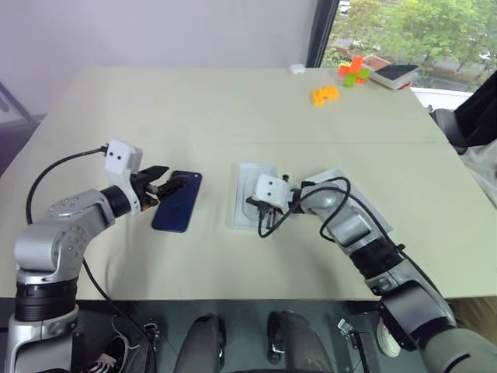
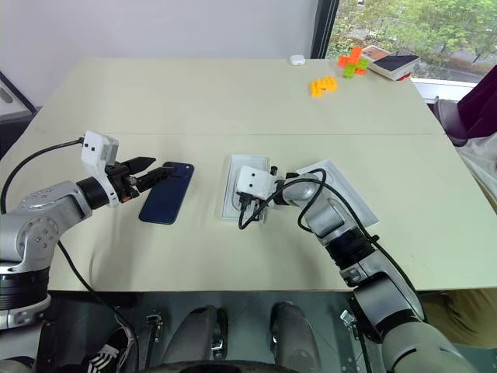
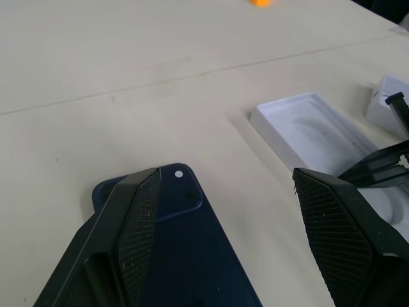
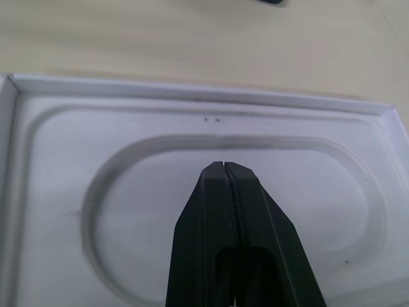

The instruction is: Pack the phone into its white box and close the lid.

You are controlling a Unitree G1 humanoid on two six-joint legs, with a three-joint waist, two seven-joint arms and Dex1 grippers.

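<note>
One phone [image 1: 178, 201], dark navy and glossy with its camera cluster showing, lies flat on the bench [image 1: 233, 116]. The left end effector [image 1: 165, 185], fingers spread, hovers over its corner. The right end effector [image 4: 224, 167], fingers pressed together, points into one white insert's [image 1: 250, 177] oval recess.

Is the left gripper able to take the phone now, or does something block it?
Probably yes. The left gripper is open right at the phone, which lies flat on the table with nothing on it. The right gripper, shut, is over the white insert, apart.
</note>
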